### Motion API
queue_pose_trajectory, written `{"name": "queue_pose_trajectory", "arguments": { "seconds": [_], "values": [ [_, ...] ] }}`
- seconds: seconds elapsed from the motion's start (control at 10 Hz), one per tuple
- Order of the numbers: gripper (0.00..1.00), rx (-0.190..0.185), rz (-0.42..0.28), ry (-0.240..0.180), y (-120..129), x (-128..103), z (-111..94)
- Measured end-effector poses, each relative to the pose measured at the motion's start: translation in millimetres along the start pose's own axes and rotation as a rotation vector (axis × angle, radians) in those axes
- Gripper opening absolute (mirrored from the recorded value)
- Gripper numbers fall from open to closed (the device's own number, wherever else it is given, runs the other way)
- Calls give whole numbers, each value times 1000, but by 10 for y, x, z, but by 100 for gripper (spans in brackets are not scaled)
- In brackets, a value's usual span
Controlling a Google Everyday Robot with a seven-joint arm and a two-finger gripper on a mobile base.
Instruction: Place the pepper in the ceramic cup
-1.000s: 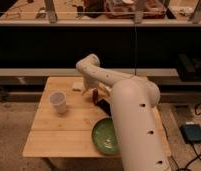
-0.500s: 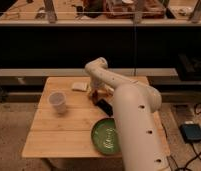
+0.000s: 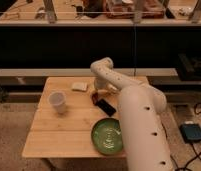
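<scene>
The small white ceramic cup (image 3: 57,101) stands upright on the left part of the wooden table (image 3: 69,127). A bit of red-orange, the pepper (image 3: 95,95), shows at the table's middle, right under the end of my white arm. My gripper (image 3: 100,90) hangs down from the bent wrist just above the pepper and beside the black phone-like rectangle (image 3: 106,106). The arm covers most of the gripper. The gripper is well to the right of the cup.
A round green plate (image 3: 108,135) lies at the front of the table. A pale flat sponge-like piece (image 3: 80,86) lies at the back. My thick forearm (image 3: 141,125) covers the table's right side. A dark shelf unit stands behind; a blue-black box (image 3: 192,132) lies on the floor to the right.
My arm's bent wrist has shifted to the right and slightly away from the cup, with the gripper staying low near the pepper and the black rectangle. The cup and plate have not moved.
</scene>
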Motion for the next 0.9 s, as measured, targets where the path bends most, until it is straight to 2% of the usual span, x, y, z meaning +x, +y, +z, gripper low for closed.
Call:
{"name": "queue_pose_trajectory", "arguments": {
  "seconds": [0.4, 0.7, 0.9],
  "values": [
    [80, -6, -54, -11, -230, -7, -13],
    [80, -1, -66, -21, -392, 6, 14],
    [78, 6, -60, -29, -398, 8, 16]
  ]
}}
